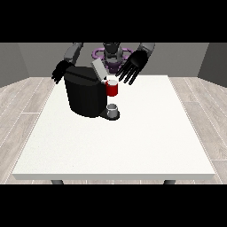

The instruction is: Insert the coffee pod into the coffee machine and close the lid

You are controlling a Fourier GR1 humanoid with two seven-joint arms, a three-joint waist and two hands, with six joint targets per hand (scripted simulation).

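- One small grey thing is seen standing on the machine's drip base, below a red thing at the machine; whether it is the coffee pod or a cup cannot be told, and no pod is plainly made out elsewhere on the bench.
- The coffee machine, black and bulky, is set on the far left part of the bench, and its grey lid is tilted up and open above the red thing.
- The robot hand at the view's right is held in the air just to the right of the lid and above the red thing, with its fingers spread and straight; nothing is grasped in it.
- The robot hand at the view's left is raised behind the machine's far left corner; its fingers appear relaxed and nothing is seen held.
- The step in hand is judged to be the closing of the lid, since the lid is up and an empty robot hand is placed next to it.
- For the next move, the raised lid would need to be met on its back face and swung to the view's right and down until it is seated.
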